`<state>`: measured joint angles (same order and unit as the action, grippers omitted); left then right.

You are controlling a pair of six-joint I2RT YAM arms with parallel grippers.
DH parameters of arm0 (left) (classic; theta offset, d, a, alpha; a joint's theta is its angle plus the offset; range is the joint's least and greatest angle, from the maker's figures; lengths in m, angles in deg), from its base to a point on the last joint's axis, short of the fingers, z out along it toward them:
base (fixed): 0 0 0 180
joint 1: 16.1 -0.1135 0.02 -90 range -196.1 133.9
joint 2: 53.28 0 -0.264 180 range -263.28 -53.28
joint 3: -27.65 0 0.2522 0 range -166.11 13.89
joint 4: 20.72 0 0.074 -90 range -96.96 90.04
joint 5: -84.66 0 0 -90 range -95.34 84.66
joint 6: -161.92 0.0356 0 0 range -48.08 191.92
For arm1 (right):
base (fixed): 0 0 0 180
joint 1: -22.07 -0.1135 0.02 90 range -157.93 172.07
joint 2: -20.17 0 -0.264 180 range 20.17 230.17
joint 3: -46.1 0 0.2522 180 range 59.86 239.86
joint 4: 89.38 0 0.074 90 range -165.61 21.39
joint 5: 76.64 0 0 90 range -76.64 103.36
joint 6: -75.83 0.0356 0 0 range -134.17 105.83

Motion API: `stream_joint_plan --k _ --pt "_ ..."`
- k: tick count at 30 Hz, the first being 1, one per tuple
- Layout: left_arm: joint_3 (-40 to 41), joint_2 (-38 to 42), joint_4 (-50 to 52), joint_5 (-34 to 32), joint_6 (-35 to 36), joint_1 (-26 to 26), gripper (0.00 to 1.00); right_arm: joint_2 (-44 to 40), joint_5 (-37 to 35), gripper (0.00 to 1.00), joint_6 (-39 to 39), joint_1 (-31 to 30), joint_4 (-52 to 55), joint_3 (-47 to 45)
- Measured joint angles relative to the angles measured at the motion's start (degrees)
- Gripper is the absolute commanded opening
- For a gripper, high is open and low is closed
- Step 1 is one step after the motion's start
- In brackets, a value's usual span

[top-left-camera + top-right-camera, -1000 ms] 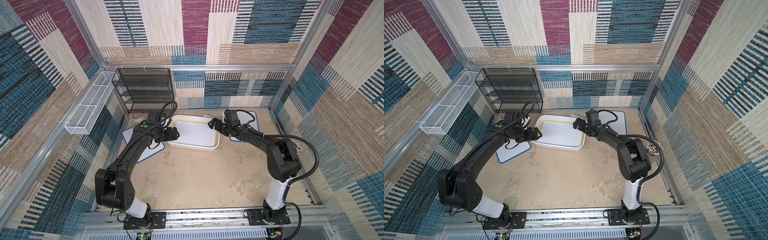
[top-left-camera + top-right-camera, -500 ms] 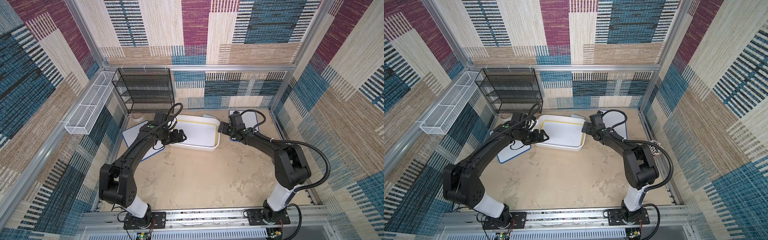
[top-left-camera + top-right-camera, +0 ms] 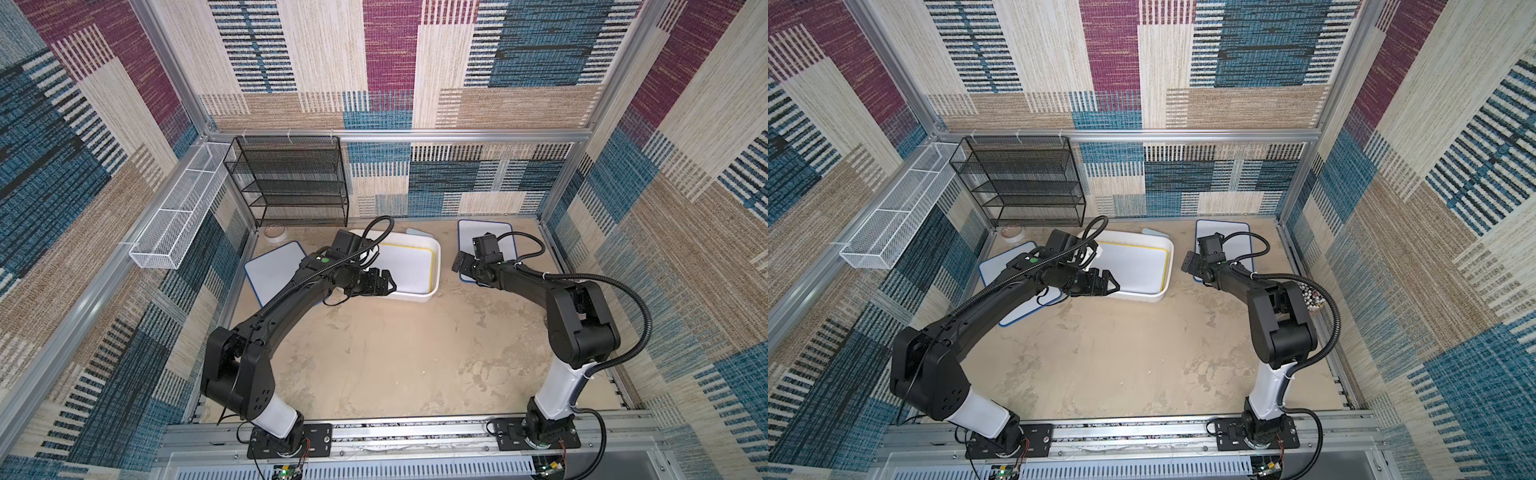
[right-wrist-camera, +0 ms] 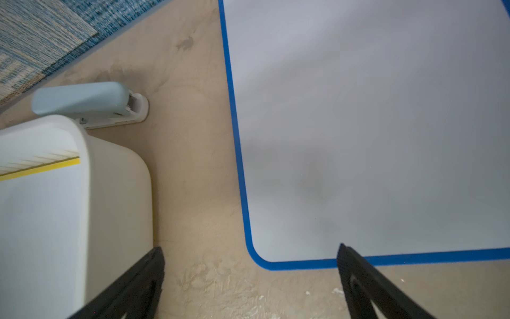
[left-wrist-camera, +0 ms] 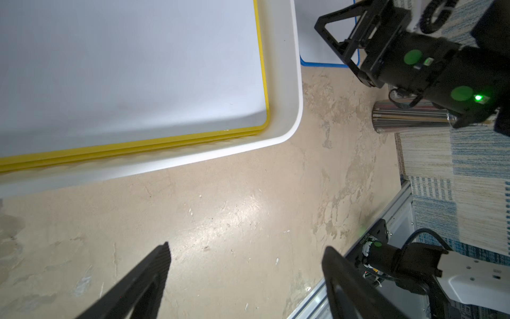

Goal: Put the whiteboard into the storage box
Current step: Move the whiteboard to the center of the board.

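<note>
Entry: placing stage, release complete. Storage box point(image 3: 436, 254): white tub at the back centre of the table point(image 3: 395, 357). Yellow-framed whiteboard point(image 3: 409, 270): lies flat inside the storage box, and neither of my arms touches it. My left gripper point(image 3: 390, 282): fingers spread wide, empty, by the box's near wall; its wrist view shows only bare table between the fingers. My right gripper point(image 3: 467, 272): fingers fully apart, empty, between the box and the right blue-framed whiteboard point(image 4: 372, 124), with one fingertip showing against that board's near edge. Left blue-framed whiteboard point(image 3: 272, 270): flat on the table beside the box, partly under my left arm. Stapler point(image 4: 82, 100): behind the box, not involved. Judgement: one board is stowed. If the blue boards follow, the right one is nearest to hand. It lies flat and thin, so the next move calls for working a finger under its rim, or sliding it, before closing. Change over the last second: my right gripper has drawn back from above the box's right rim to beside it. My left gripper has shifted from the box's left end along the near wall. Both have stayed apart, and the yellow board has not moved.
</note>
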<state>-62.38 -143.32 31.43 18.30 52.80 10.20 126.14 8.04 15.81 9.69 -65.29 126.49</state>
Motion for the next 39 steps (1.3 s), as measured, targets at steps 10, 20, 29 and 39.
stream_joint_plan --k 10,20,29,39 --pt "0.0 0.04 -0.02 -0.79 0.17 1.7 0.89 4.9 1.44 1.0 0.07 0.87 0.17 2.12" --pt "0.0 0.04 -0.02 -0.81 0.17 1.84 0.89 0.55 2.99 1.0 0.72 0.87 -7.04 -6.75" --pt "0.0 0.11 -0.02 -1.03 0.2 1.84 0.89 -3.48 3.8 1.0 0.85 0.17 -9.33 -12.37" --pt "0.0 0.44 -0.02 -2.34 0.24 1.84 0.88 -9.84 3.3 1.0 1.95 -4.24 -7.89 -19.21"
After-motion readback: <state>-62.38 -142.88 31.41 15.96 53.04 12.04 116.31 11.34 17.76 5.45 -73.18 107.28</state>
